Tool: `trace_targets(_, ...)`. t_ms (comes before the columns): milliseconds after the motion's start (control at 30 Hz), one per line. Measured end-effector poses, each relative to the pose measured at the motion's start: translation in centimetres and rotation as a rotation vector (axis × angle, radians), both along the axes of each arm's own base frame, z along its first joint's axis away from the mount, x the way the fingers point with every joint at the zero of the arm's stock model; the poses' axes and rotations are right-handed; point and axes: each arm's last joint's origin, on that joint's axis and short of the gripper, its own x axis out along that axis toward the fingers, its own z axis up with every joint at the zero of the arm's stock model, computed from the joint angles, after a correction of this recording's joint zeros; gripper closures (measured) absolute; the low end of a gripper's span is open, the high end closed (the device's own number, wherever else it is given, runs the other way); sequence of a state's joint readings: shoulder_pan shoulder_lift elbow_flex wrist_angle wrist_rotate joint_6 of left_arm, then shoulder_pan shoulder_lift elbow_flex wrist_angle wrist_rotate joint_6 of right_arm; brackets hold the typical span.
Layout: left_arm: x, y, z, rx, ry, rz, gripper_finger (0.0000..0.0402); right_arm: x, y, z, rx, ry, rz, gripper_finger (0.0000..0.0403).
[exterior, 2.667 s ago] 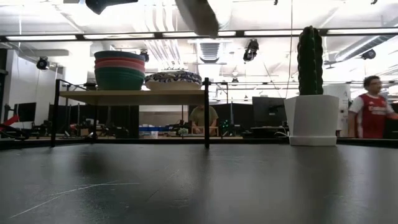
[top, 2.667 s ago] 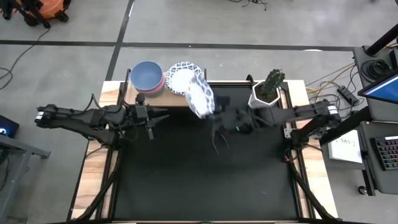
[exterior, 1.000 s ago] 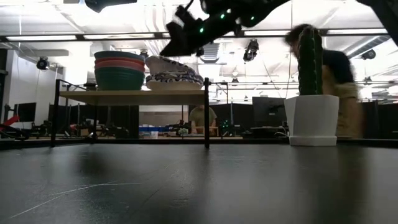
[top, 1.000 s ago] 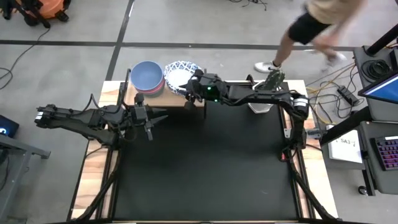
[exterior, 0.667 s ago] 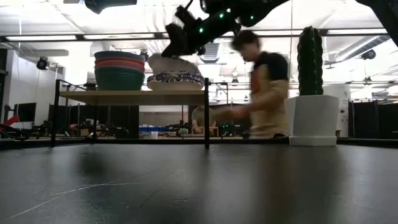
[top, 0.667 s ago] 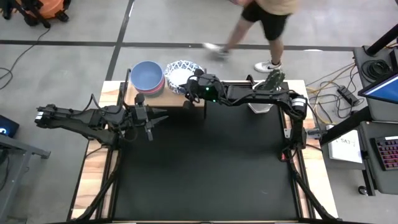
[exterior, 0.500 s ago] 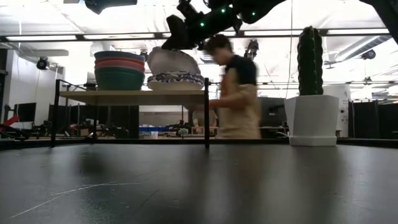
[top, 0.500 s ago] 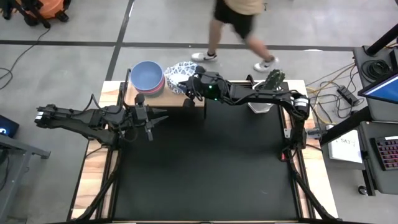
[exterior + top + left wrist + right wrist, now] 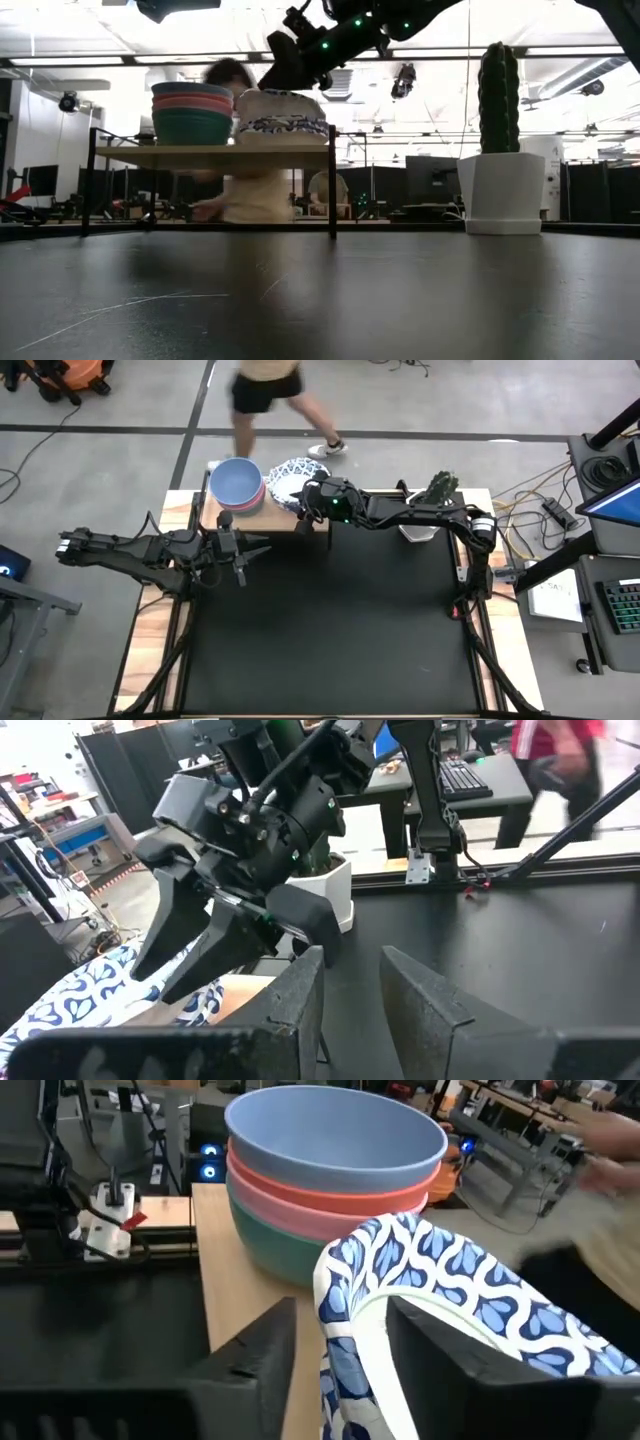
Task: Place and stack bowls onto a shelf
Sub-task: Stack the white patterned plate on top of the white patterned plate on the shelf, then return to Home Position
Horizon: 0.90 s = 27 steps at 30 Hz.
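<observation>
On the wooden shelf at the table's far edge stands a stack of plain bowls, blue on top, then pink and green. Right beside it sits a stack of white bowls with blue patterns; the top one lies tilted. My right gripper reaches in from the right, open, with the top patterned bowl's near rim between its spread fingers. My left gripper hovers in front of the shelf, over the table, open with nothing in it. My right gripper stands astride the top patterned bowl's rim, one finger outside the bowl and the other inside it, slanting down from the table's right. The bowl rests on the bowl beneath. Whether either finger touches the rim, I cannot tell.
A cactus in a white pot stands at the table's far right. The black table top spreads out in front of the shelf. A person walks on the floor behind the table.
The top patterned bowl, slanted over the patterned stack a second ago, is still slanted on it. My right gripper has stayed at the bowl's near rim. The person has walked from right to left behind the table.
</observation>
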<state>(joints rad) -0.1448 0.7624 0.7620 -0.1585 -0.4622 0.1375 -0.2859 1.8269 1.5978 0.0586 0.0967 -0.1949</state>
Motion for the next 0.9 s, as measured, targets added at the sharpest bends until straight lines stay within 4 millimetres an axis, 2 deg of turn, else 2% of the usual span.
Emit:
trace_targets(133,0.0,0.0,0.0,0.000,0.000,0.000,0.0318,0.0,0.1,0.8,0.025,-0.079,-0.007,0.0224)
trace_targets(233,0.0,0.0,0.0,0.000,0.000,0.000,0.0318,0.1,0.1,1.3,0.015,-0.134,-0.011,0.0222)
trace_targets(600,0.0,0.0,0.0,0.000,0.001,0.000,0.0318,1.0,-1.0,-1.4,0.021,-0.054,-0.057,0.0298)
trace_targets(800,0.0,0.0,-0.1,-0.001,0.005,0.000,0.0318,0.7,-0.4,-0.3,-0.003,-0.077,-0.040,0.0318)
trace_targets(900,0.0,0.0,-0.3,-0.001,0.027,0.001,0.0318,0.4,0.3,0.3,-0.002,-0.060,0.023,0.0321)
